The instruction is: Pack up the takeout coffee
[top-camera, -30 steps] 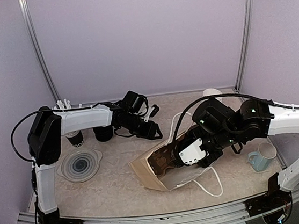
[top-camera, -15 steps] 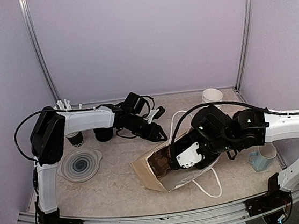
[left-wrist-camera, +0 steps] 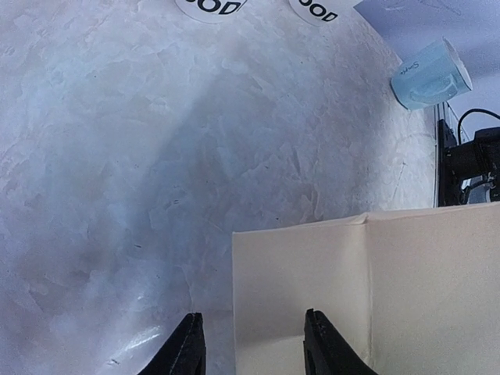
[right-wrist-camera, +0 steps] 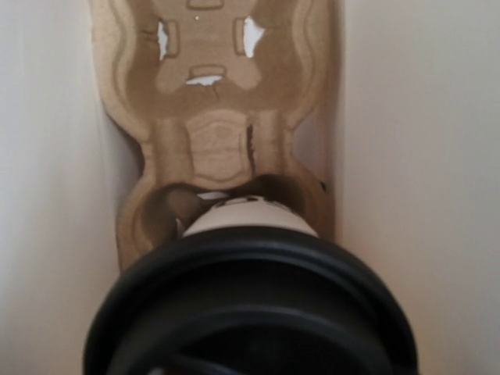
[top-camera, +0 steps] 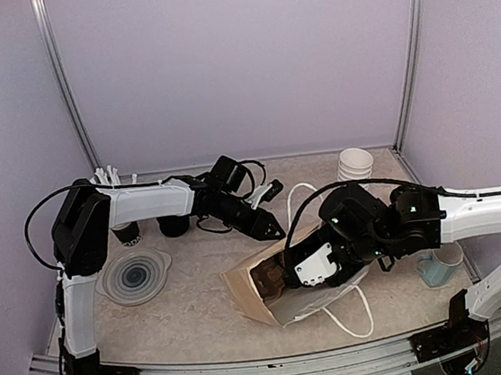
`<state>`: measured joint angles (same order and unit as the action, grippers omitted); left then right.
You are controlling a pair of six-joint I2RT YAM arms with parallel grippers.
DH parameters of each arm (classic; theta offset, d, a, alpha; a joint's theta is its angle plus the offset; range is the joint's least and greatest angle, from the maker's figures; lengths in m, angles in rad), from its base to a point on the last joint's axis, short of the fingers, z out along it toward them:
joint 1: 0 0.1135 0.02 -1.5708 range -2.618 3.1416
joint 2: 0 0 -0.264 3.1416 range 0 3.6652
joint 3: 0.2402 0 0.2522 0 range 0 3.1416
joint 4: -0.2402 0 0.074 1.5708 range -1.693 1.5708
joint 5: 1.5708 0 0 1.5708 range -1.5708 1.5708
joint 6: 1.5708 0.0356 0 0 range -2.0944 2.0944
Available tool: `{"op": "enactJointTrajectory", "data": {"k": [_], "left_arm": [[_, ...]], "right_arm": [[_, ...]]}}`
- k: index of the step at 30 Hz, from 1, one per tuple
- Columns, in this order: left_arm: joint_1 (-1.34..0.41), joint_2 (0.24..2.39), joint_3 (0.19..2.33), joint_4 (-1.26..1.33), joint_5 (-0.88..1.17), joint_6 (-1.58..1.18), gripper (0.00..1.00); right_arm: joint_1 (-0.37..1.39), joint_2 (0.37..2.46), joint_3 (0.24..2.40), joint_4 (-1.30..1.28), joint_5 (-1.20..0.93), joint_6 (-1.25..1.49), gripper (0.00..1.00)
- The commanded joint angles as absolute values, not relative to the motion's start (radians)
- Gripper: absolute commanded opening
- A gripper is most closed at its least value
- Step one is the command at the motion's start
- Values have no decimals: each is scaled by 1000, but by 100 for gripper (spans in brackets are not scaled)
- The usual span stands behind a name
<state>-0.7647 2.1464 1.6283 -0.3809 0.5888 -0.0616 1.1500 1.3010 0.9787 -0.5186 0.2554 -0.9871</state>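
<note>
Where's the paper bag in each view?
Top external: paper bag at centre, lying on its side.
Left wrist: cream panel filling the lower right.
Right wrist: its inner walls on both sides, around the cardboard cup carrier.
Shared landmark: light blue mug, top external and left wrist only.

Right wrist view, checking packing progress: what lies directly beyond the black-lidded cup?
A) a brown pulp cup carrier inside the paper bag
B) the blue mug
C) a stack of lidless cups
A: the black-lidded cup points its base at a pocket of the pulp cup carrier, between the paper bag walls.
</note>
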Motion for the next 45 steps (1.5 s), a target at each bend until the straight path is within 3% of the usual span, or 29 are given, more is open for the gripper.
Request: {"op": "enactJointTrajectory", "data": {"k": [1,23,45], "left_arm": [[-772,2156,1655,-361,609,-39,43],[-798,2197,1691,-379,657,-27,42],[-862,2244,1741,-425,714,-12,42]], "right_arm": [[1158,1305,961,-521,246,-980,42],[1146,1361,946,-425,286,-1020,42],[1124,1403,1034,-504,339,-986,42]]}}
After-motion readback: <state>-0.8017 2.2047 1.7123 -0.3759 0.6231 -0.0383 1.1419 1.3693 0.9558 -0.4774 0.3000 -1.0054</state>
